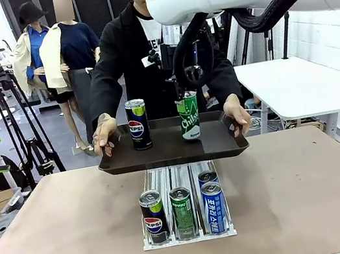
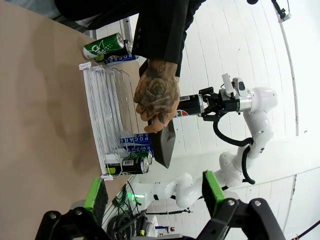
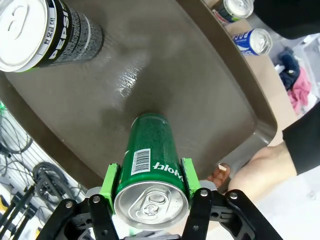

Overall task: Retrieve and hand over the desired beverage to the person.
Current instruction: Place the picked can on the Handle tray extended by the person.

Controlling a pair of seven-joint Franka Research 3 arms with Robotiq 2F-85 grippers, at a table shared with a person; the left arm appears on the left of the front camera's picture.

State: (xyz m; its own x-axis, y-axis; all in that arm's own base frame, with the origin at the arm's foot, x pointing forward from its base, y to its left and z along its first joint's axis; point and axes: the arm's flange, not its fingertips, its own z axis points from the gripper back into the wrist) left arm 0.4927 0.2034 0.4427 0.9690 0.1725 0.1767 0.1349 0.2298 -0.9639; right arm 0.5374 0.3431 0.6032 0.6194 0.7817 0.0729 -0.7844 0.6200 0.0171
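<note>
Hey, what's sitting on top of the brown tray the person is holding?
On the tray: a black Pepsi can standing free, and a green Chilsung can with the right gripper shut on it. The gripper covers part of its upper sides.

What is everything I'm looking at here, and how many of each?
Tray: one, dark brown, held level above the table by the person.
Pepsi can on tray: one, black with green top, standing at the tray's left.
Green can on tray: one, standing at the tray's right, clamped near its top.
Rack: one, clear plastic lanes, on the table.
Cans in rack: four, one black Pepsi, one green, two blue.
Table: one, tan.
Person's hands: two, gripping the tray's ends.
Left gripper: one, black with green pads, open.
Right gripper: one, shut on the green can.
</note>
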